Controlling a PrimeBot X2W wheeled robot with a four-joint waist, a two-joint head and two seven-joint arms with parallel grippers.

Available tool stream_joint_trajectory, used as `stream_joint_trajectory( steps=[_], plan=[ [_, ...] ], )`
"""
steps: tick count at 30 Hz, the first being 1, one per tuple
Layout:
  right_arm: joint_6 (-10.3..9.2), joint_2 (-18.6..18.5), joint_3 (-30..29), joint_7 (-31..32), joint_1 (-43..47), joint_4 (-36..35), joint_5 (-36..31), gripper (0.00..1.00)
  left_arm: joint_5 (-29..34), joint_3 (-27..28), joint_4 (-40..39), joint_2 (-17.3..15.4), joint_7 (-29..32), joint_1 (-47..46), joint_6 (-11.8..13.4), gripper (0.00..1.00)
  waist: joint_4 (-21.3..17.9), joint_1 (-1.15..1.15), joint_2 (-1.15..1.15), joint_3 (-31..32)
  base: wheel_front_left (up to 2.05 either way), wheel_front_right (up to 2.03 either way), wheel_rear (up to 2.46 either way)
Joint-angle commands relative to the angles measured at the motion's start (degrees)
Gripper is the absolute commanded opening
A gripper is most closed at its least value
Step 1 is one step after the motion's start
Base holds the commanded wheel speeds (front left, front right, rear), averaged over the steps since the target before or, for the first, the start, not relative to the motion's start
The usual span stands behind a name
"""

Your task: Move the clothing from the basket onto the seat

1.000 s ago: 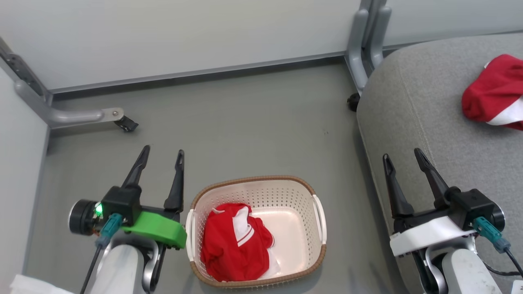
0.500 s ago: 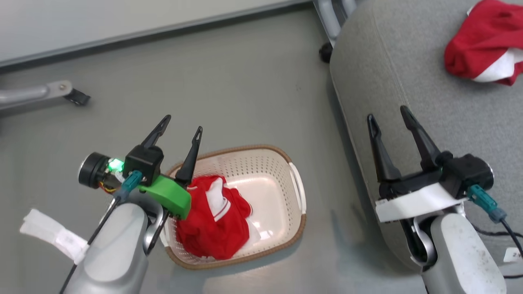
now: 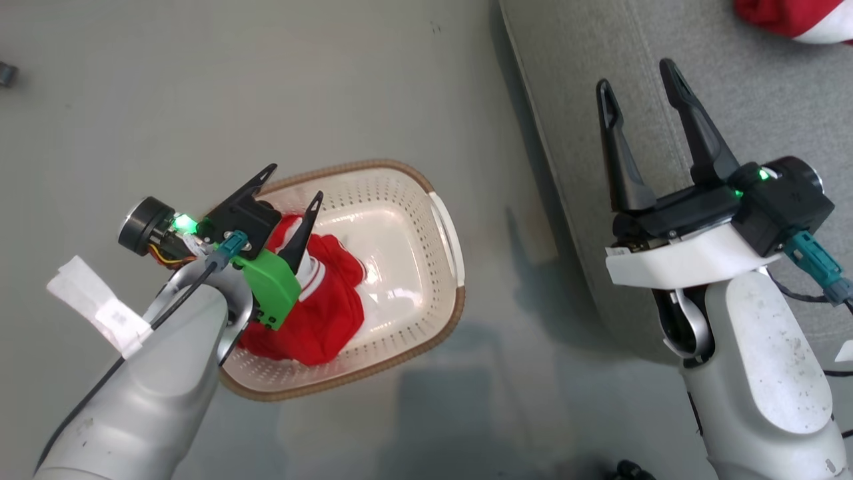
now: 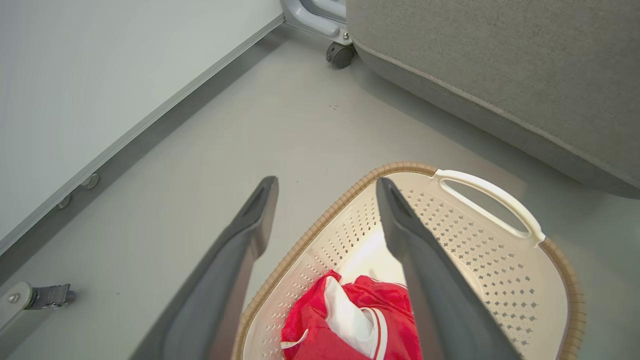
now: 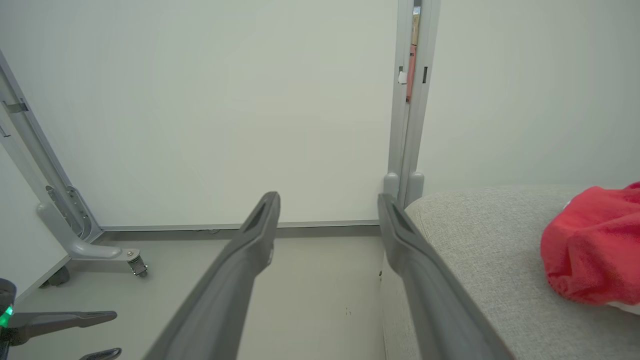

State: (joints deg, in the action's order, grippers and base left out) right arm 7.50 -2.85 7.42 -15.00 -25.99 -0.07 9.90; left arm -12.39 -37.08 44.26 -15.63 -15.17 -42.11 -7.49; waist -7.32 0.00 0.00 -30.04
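Floor [image 3: 266, 80]: grey and smooth; the basket stands on it.
Seat [image 3: 786, 87]: broad grey cushion just beside the basket, on the basket's right in the head view; a strip of floor lies between them.
Basket [image 3: 393, 200]: cream, perforated, brown woven rim, upright and open at the top. In the head view its long axis runs from lower left to upper right, and one white handle end faces the seat.
Basket contents: one red garment [image 3: 326, 313], crumpled in the half away from the seat. Its white-striped panel faces up, and the heap is longer across the basket's short way. The seat-side half shows a bare bottom.
Second red garment [image 3: 793, 17]: on top of the seat, well apart from the basket, bunched up with white trim showing.
Left gripper [image 3: 293, 181]: above the basket's far-from-seat end, fingers spread wide and holding nothing. It straddles the rim, one finger over the floor and one over the garment; whether it touches the garment cannot be told.
Right gripper [image 3: 634, 73]: above the seat edge nearest the basket, fingers wide apart and empty.
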Motion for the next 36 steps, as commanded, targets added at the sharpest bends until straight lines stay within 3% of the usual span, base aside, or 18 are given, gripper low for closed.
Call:
stream_joint_trajectory(
  steps=[1, 12, 24, 36],
  plan=[
    [-0.03, -0.09, 0.3, -0.26, -1.27, -0.46, -0.41, 1.0, -0.46, -1.63, 1.6, -0.89, 0.04, -1.87, 0.04, 1.0, -3.1, 0.0, 0.0, -6.37, 0.0, 0.0, 0.0],
    [-0.03, -0.1, 2.39, -0.27, -5.71, -2.16, -0.38, 1.0, -4.35, -15.24, 12.49, -2.96, 0.37, -10.74, 0.07, 1.0, -4.02, 0.0, 0.0, -14.89, 0.0, 0.0, 0.0],
    [-0.02, -0.1, 3.59, -0.27, -8.75, -4.05, -0.19, 1.0, -7.43, -28.33, 20.12, -4.92, 5.78, -18.02, 0.08, 1.0, -4.83, 0.0, 0.0, -21.91, 0.0, 0.0, 0.0],
    [-0.03, -0.1, 3.84, -0.27, -9.49, -6.26, -0.17, 1.0, -10.09, -35.0, 23.65, -4.72, 11.9, -22.0, 0.08, 1.0, -5.41, 0.0, 0.0, -27.02, 0.0, 0.0, 0.0]
  ],
)
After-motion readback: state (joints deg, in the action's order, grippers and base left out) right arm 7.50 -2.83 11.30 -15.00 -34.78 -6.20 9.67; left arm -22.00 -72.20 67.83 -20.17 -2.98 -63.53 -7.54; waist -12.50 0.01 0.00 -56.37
